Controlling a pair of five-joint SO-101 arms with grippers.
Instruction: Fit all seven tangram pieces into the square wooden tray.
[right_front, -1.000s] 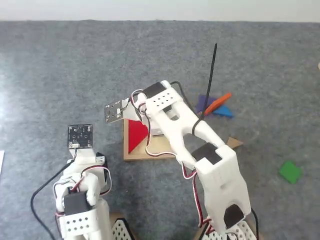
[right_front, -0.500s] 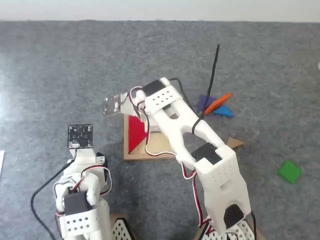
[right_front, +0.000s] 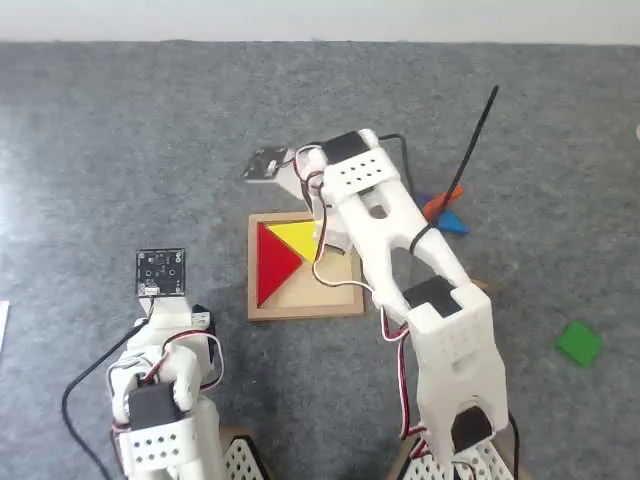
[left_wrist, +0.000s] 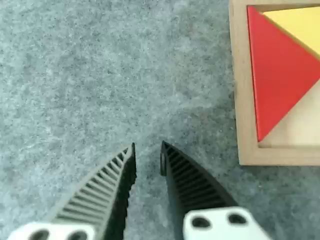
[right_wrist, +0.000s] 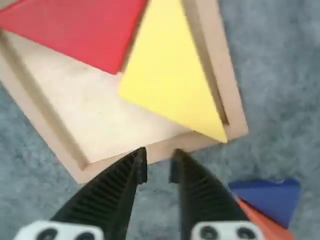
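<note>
Right wrist view: right tool (right_wrist: 157, 156) hangs above tray (right_wrist: 218, 75) rim, jaws slightly parted, empty.

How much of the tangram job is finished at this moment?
Done: the red piece and the yellow piece are in the tray, though a yellow corner overlaps the rim. In hand: nothing; the left tool and right tool are empty. Left: at least the blue piece, orange piece and green piece, on the carpet.

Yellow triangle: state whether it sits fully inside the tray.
Not fully. In the right wrist view one corner of the yellow triangle overlaps the rim of the tray.
</note>
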